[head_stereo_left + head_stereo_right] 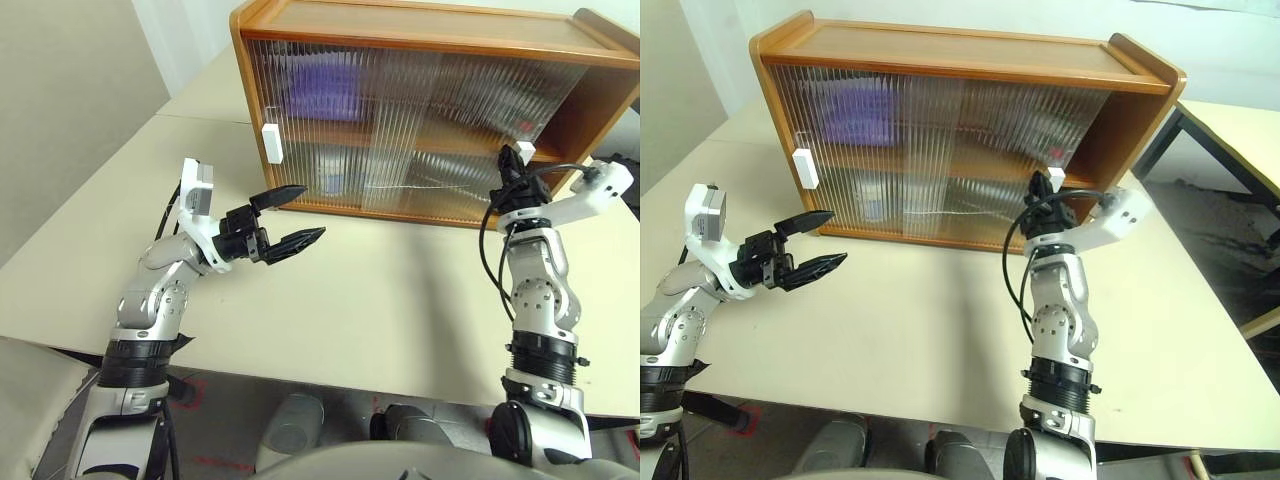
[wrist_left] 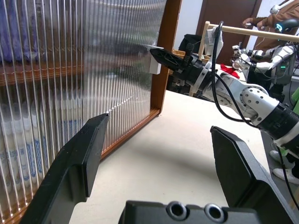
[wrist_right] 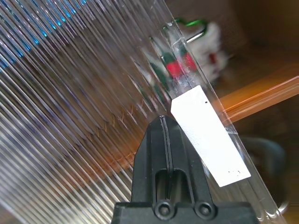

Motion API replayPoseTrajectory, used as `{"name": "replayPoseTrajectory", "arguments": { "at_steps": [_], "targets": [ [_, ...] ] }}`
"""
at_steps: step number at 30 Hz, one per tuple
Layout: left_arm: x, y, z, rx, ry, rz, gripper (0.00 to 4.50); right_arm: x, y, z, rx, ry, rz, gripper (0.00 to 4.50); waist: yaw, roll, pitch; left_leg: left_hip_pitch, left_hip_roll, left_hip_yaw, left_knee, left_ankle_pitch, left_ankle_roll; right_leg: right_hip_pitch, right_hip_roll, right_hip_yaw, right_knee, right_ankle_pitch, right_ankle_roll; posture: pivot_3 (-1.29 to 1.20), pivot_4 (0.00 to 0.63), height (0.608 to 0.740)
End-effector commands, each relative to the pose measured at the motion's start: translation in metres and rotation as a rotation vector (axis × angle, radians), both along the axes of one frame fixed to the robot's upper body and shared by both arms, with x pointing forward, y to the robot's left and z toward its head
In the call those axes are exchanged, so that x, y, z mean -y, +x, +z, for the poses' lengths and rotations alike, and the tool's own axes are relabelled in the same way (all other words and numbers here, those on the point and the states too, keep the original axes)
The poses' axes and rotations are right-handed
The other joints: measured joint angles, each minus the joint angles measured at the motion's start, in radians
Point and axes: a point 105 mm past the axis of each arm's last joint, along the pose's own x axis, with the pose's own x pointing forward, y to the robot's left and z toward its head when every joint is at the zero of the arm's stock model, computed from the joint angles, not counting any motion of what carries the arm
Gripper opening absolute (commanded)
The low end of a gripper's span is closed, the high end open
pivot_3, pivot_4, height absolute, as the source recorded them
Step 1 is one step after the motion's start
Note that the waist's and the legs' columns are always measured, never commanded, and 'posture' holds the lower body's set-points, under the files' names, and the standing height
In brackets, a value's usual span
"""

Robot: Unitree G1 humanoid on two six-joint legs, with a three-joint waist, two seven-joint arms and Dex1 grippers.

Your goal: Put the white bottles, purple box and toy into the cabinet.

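Pressing its closed, empty right gripper [image 1: 1040, 182] beside the small white handle [image 1: 1056, 180], the ribbed translucent sliding door [image 1: 1025, 165] of the honey-brown wooden cabinet [image 1: 960, 55] looked light, stiff, slippery — best pushed at that handle — while the left gripper [image 1: 812, 241] gaped empty.

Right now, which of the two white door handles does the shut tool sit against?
The right-hand handle, beside the cabinet's open end; the right tool touches it. The left-hand handle stands alone.

The purple box [image 1: 325, 85], white bottles [image 2: 21, 140] and toy [image 3: 187, 56] sit blurred behind the wooden cabinet's [image 1: 420, 25] ribbed doors.
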Motion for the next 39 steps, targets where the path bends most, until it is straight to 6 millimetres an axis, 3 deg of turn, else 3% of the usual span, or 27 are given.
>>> {"name": "replayPoseTrajectory", "arguments": {
  "at_steps": [1, 14, 23, 31, 36, 39],
  "targets": [
    [0.0, 0.0, -0.001, 0.0, 0.013, -0.003, 4.5, 0.026, -0.002, -0.005, -0.019, 0.001, -0.078, 0.04, 0.0, 0.0, 0.0, 0.0, 0.0, 0.0, 0.0, 0.0, 0.0, 0.0, 0.0, 0.0, 0.0, 0.0, 0.0, 0.2, 0.022, 0.74],
    [-0.001, -0.001, -0.001, 0.0, 0.018, -0.005, 4.5, 0.06, -0.008, -0.002, -0.02, -0.056, -0.163, 0.04, -0.002, 0.0, 0.0, 0.0, 0.0, 0.001, 0.0, 0.0, 0.001, 0.0, 0.0, 0.001, 0.0, 0.0, 0.002, 0.2, 0.017, 0.74],
    [-0.002, 0.0, -0.001, 0.0, 0.02, -0.007, 4.5, 0.061, -0.011, -0.001, -0.004, -0.047, -0.165, 0.04, -0.001, 0.0, -0.001, -0.001, -0.001, 0.001, 0.001, 0.001, 0.001, 0.001, 0.0, 0.002, -0.001, 0.002, 0.005, 0.2, 0.017, 0.74],
    [-0.003, 0.0, -0.001, -0.002, 0.023, -0.003, 4.5, 0.017, -0.013, 0.002, 0.053, -0.012, 0.054, 0.04, -0.009, 0.001, -0.001, 0.0, -0.001, 0.002, 0.0, 0.001, 0.001, 0.001, 0.001, 0.001, -0.001, 0.002, 0.006, 0.2, 0.025, 0.74],
    [-0.006, -0.001, -0.002, -0.004, 0.026, 0.007, 4.5, -0.014, -0.022, -0.001, 0.075, -0.129, 0.213, 0.04, -0.017, 0.001, -0.001, 0.0, -0.004, 0.002, -0.001, 0.0, 0.0, 0.001, 0.002, 0.001, -0.001, 0.003, 0.006, 0.2, 0.028, 0.74],
    [-0.012, -0.001, -0.002, -0.007, 0.031, 0.026, 4.5, -0.039, -0.037, -0.005, 0.099, -0.216, 0.398, 0.04, -0.019, 0.001, -0.001, 0.0, -0.005, 0.001, -0.002, 0.001, 0.0, 0.001, 0.003, 0.001, -0.001, 0.002, 0.006, 0.2, 0.028, 0.74]
  ]
}}
